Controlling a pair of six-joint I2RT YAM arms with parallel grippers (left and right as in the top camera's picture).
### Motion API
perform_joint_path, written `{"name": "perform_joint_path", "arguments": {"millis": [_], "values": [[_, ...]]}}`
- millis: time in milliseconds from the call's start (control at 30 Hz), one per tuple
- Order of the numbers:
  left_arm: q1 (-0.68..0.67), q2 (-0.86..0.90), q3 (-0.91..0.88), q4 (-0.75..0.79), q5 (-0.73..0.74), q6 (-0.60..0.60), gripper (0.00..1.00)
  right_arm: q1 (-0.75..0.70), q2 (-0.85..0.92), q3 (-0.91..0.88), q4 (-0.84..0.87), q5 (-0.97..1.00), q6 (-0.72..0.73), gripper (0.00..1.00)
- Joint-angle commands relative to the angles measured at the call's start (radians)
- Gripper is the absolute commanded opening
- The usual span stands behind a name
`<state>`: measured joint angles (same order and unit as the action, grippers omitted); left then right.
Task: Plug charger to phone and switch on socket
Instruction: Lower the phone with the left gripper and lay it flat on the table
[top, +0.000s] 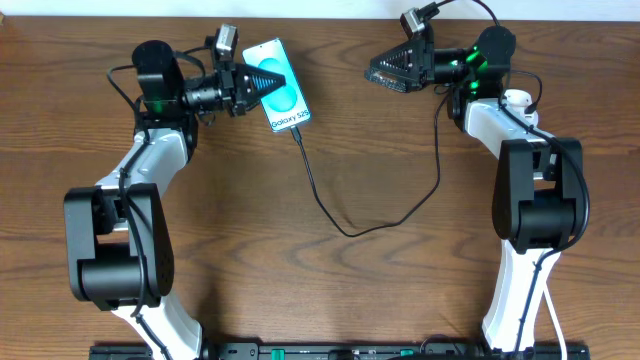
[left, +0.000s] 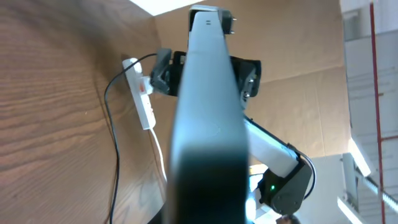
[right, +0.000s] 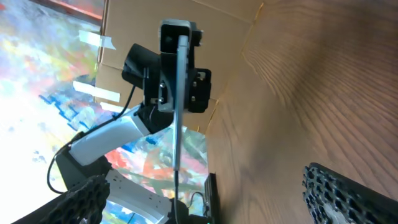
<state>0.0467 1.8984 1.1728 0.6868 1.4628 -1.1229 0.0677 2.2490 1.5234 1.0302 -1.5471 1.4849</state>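
Strain on the charger (top: 349, 234) is the risk: the left gripper (top: 275, 78) clamps the phone (top: 290, 105), plug seemingly in, and shifting it could tug the plug out. The right gripper (top: 380, 72), wide and empty, may shove the socket (top: 516, 99), half hidden under its arm, and miss the switch.

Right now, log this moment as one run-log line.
left jaws: shut on phone | right jaws: open, empty | charger: tip at phone's lower end | socket: far right, switch state unreadable
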Motion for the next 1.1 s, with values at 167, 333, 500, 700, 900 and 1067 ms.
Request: {"name": "perform_joint_path", "arguments": {"millis": [167, 333, 500, 700, 900, 1067], "values": [[0.002, -0.013, 0.006, -0.247, -0.164, 0.18, 0.07, 0.003, -0.003, 0.015, 0.047, -0.015, 0.053, 0.99], [0.002, -0.013, 0.006, -0.458, -0.246, 0.344, 0.07, 0.013, -0.003, 0.015, 0.052, -0.015, 0.052, 0.99], [0.002, -0.013, 0.006, -0.714, -0.385, 0.516, 0.07, 0.014, -0.003, 0.015, 0.056, -0.015, 0.051, 0.99], [0.002, -0.013, 0.006, -0.867, -0.459, 0.623, 0.07, 0.019, -0.003, 0.015, 0.06, -0.015, 0.047, 0.99], [-0.005, -0.013, 0.006, -1.009, -0.552, 0.715, 0.07, 0.02, -0.003, 0.015, 0.059, -0.015, 0.044, 0.99], [-0.022, -0.013, 0.006, -1.104, -0.644, 0.769, 0.07, 0.033, -0.003, 0.015, 0.059, -0.015, 0.037, 0.99]]}}
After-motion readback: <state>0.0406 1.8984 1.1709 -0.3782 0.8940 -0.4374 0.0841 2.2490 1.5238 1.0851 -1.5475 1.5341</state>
